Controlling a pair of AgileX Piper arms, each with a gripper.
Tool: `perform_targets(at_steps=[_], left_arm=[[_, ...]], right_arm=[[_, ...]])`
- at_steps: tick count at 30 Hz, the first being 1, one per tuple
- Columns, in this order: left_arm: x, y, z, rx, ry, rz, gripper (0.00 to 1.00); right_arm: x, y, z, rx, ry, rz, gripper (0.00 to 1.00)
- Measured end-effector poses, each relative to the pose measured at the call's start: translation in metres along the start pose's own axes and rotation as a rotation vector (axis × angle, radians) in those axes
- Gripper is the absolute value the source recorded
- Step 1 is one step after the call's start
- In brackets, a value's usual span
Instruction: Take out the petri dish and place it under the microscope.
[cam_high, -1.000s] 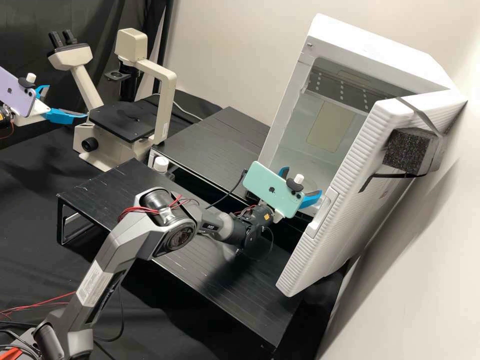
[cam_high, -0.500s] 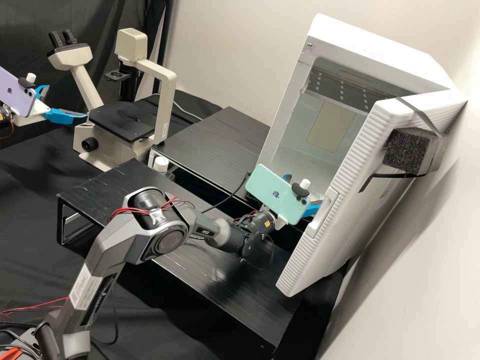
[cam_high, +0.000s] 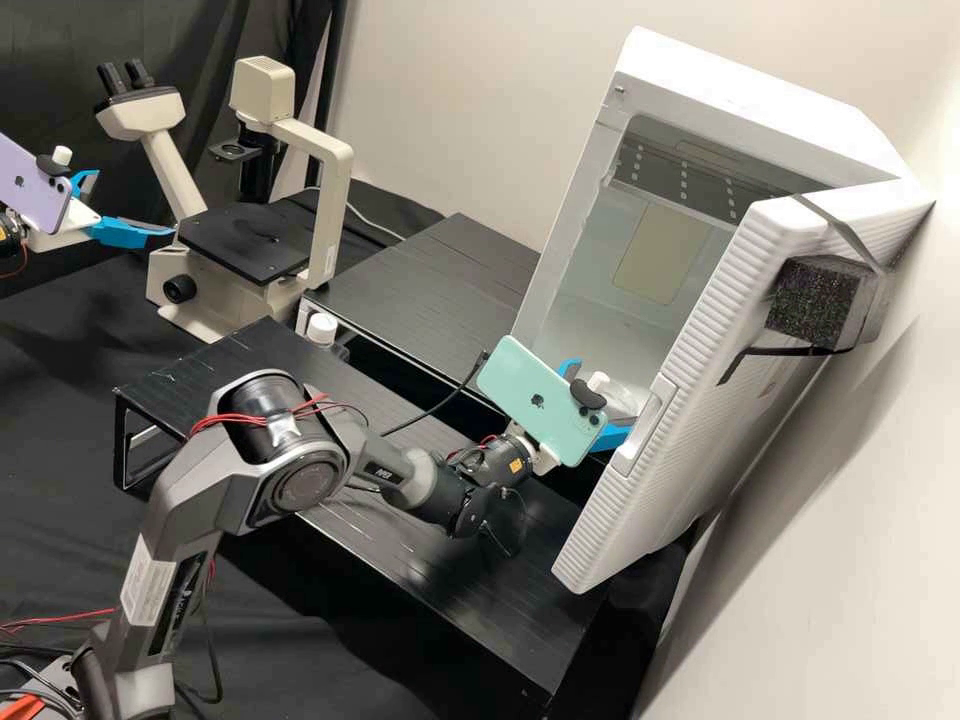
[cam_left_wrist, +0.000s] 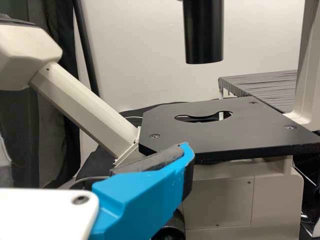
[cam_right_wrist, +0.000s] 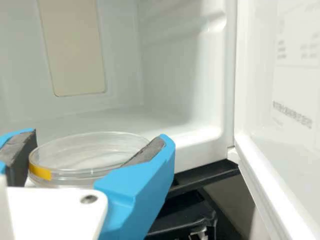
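Pale wall (cam_high: 450, 100), one, behind everything; black curtain (cam_high: 60, 60), one, beside it.
White cabinet (cam_high: 790, 110), one, its door (cam_high: 690, 380) wide open. I would keep the dish well off that door's edge.
Low black stands, two, slatted: front (cam_high: 450, 575), rear (cam_high: 430, 290). Hard tops, a poor landing for anything dropped.
Microscope (cam_high: 334, 200), one, cream; its flat black stage (cam_left_wrist: 225, 135) has a shaped cut-out where, I judge, a dish could catch or tip if set down off centre.
Left gripper (cam_high: 132, 204), one, beside the stage, fingers apart, holding nothing.
Right gripper (cam_right_wrist: 100, 142), one, at the cabinet mouth, closed about the dish, a grey pad (cam_right_wrist: 146, 151) against its side.
Petri dish (cam_right_wrist: 85, 155), one, clear, round, shallow, lidded by the look of the doubled rim, between those fingers at the cabinet mouth. I rate it light, stiff, slick and brittle: a hard squeeze could crack it or spring the lid. Best hold is low on the side walls, opposite points, kept level. Whether it holds liquid, I cannot tell.
Yellow tape (cam_right_wrist: 40, 171), one strip, on the dish's side.
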Motion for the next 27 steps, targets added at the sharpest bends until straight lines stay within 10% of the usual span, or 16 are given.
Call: perform_targets(at_steps=[17, 27], left_arm=[[0.0, 0.0, 0.0, 0.0, 0.0, 0.0, 1.0], [0.0, 0.0, 0.0, 0.0, 0.0, 0.0, 1.0]], right_arm=[[-0.085, -0.004, -0.001, 0.013, 0.062, 0.054, 0.0], [-0.151, -0.032, -0.044, -0.004, 0.194, -0.076, 0.0]])
